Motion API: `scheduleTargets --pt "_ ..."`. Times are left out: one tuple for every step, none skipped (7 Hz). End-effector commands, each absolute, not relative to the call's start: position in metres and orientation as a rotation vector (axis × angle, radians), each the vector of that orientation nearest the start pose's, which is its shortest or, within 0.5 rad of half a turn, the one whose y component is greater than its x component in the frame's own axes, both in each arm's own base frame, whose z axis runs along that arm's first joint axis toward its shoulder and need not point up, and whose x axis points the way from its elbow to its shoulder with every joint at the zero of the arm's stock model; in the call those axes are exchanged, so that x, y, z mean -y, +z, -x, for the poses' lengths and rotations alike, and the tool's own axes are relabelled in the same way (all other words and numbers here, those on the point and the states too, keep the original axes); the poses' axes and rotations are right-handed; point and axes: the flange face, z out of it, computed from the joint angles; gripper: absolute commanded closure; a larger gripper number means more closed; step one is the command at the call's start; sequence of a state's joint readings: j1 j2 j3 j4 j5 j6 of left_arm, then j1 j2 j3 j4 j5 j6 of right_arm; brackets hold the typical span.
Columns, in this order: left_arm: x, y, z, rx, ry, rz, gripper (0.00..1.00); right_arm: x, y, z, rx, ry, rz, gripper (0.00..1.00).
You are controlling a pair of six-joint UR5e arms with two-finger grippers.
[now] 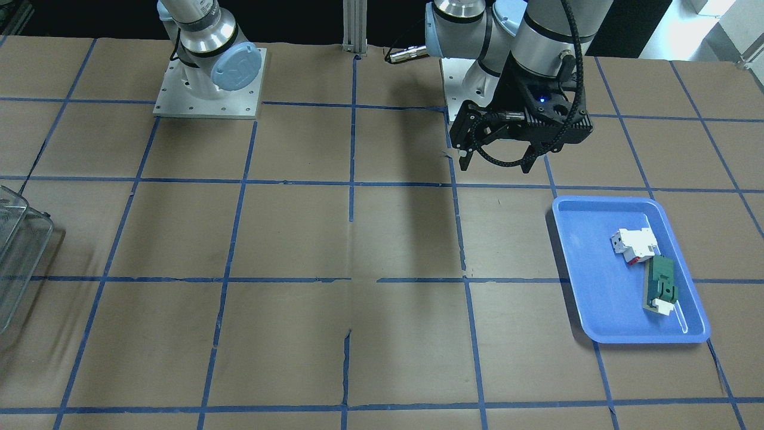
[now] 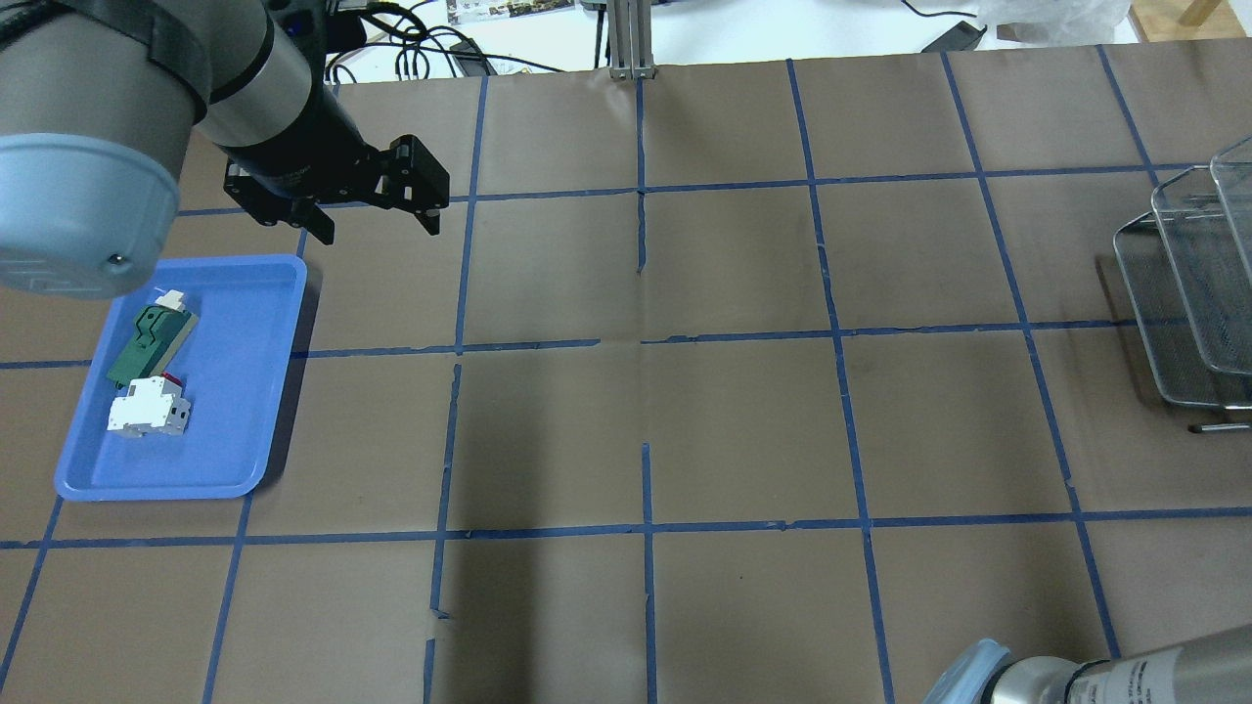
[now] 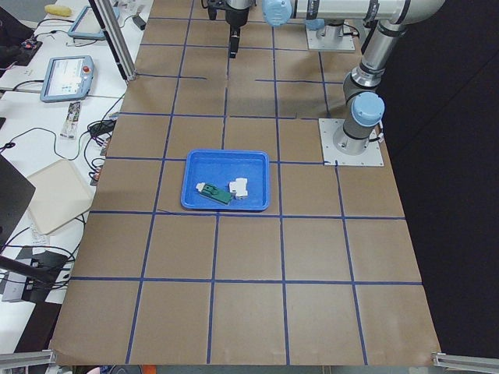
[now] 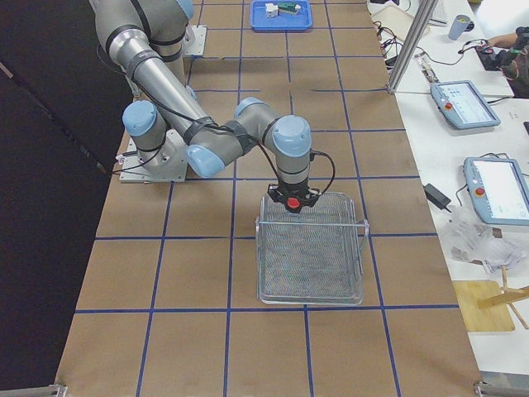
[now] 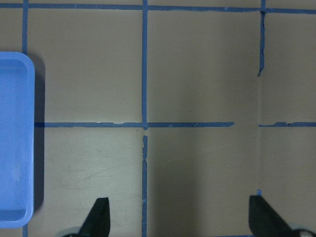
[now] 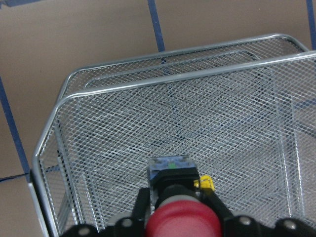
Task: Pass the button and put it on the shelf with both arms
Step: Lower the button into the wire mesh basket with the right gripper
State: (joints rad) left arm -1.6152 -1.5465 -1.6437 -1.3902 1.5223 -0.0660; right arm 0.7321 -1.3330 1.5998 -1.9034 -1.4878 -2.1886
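Note:
The button [image 6: 183,221], with a red mushroom cap on a black body, sits between the fingers of my right gripper [image 6: 178,210], which is opening. In the exterior right view the button [image 4: 292,203] hangs just above the far rim of the wire mesh shelf [image 4: 310,252]. The shelf also shows in the right wrist view [image 6: 163,123], directly below the button. My left gripper [image 1: 498,160] is open and empty, hovering above the table beside the blue tray [image 1: 588,286]. It also shows in the overhead view [image 2: 377,220] and the left wrist view [image 5: 180,217].
The blue tray [image 2: 245,411] holds a white-and-red block [image 2: 147,406] and a green-and-white block [image 2: 152,342]. The mesh shelf [image 2: 1188,293] stands well in from the table's edge on my right. The brown table carries a blue tape grid. Both arm bases are bolted to it.

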Motion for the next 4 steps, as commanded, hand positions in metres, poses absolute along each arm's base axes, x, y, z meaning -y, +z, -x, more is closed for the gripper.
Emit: scheduleTargets --pt "0.486 0.482 0.16 -3.196 -0.204 0.029 0.0 0.495 0.38 0.337 -2.488 -0.138 1.973 0.22" --pt "0.486 0.482 0.16 -3.196 -0.201 0.029 0.0 0.496 0.383 0.335 -2.487 -0.141 1.982 0.22" --pt "0.487 0.481 0.161 -3.197 -0.199 0.029 0.0 0.502 0.391 0.32 -2.464 -0.133 2.017 0.22" --pt "0.487 0.481 0.16 -3.197 -0.199 0.029 0.0 0.491 0.429 0.288 -2.431 -0.126 2.025 0.2"
